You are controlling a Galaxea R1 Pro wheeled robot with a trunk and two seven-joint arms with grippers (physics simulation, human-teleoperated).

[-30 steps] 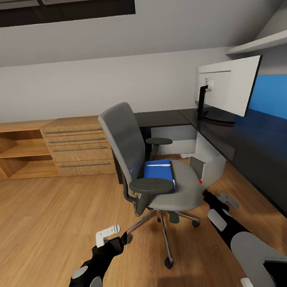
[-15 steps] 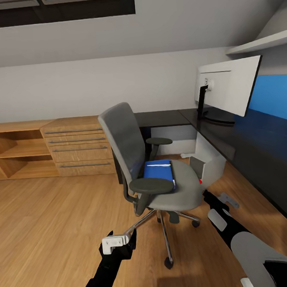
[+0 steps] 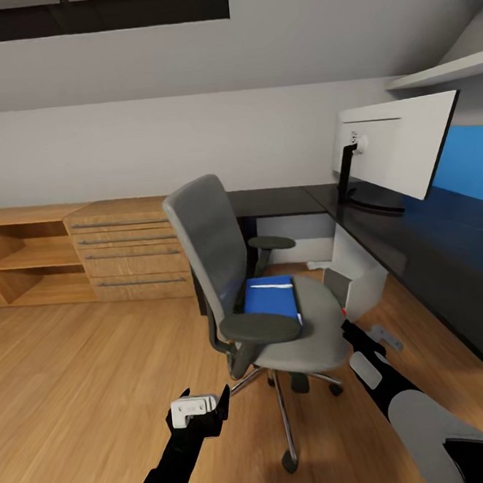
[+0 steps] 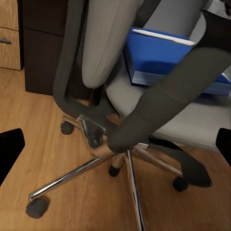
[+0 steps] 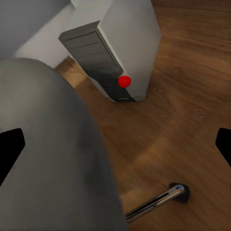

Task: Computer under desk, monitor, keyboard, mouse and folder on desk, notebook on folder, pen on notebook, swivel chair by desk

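The grey swivel chair (image 3: 278, 326) stands on the wood floor in front of the dark corner desk (image 3: 424, 236). A blue folder (image 3: 274, 299) lies flat on its seat, with a thin white strip along its far edge. The white monitor (image 3: 402, 150) stands on the desk. Under the desk sits the computer tower (image 3: 359, 282), grey-white with a red dot (image 5: 124, 81). My left gripper (image 3: 204, 400) hovers low, open, facing the chair's near armrest (image 4: 163, 96) and the folder (image 4: 168, 57). My right gripper (image 3: 350, 332) is open beside the seat edge (image 5: 48, 154), pointing at the tower (image 5: 115, 53).
A wooden drawer unit (image 3: 128, 248) and open shelves (image 3: 24, 264) line the back wall to the left. A wall shelf (image 3: 439, 74) hangs above the monitor. The chair's chrome legs and casters (image 3: 290, 460) spread close in front of my arms. Open floor lies to the left.
The left gripper turned and slid right toward the chair base a second ago, then held still. The whole picture has since shifted slightly, so the camera moved. The right arm holds its pose.
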